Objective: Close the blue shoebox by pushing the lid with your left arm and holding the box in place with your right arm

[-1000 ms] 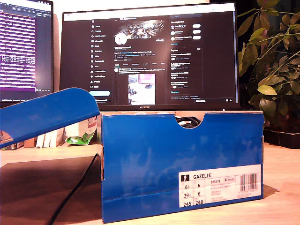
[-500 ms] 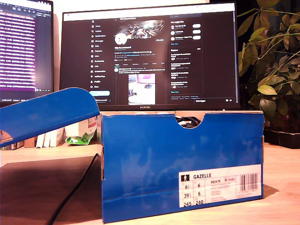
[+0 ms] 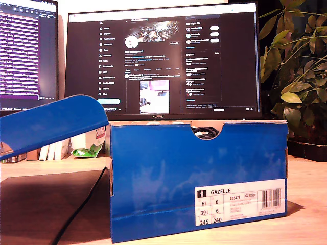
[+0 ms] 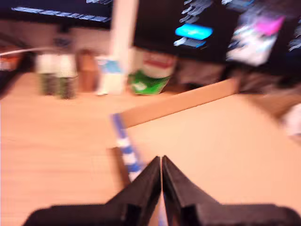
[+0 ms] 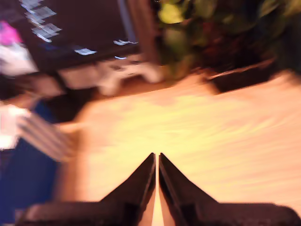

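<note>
Presently my first gripper (image 4: 161,162), jaws closed and empty, hangs above the raised lid (image 3: 51,122); my second gripper (image 5: 156,160), likewise closed, hovers beside the shoebox (image 3: 199,178), ready to brace.

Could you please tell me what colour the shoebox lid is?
Blue; the lid shows best in the exterior view.

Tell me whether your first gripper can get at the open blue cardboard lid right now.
Probably yes: my first gripper, jaws shut, hangs over the blue cardboard lid's tan inner face, with nothing between.
</note>
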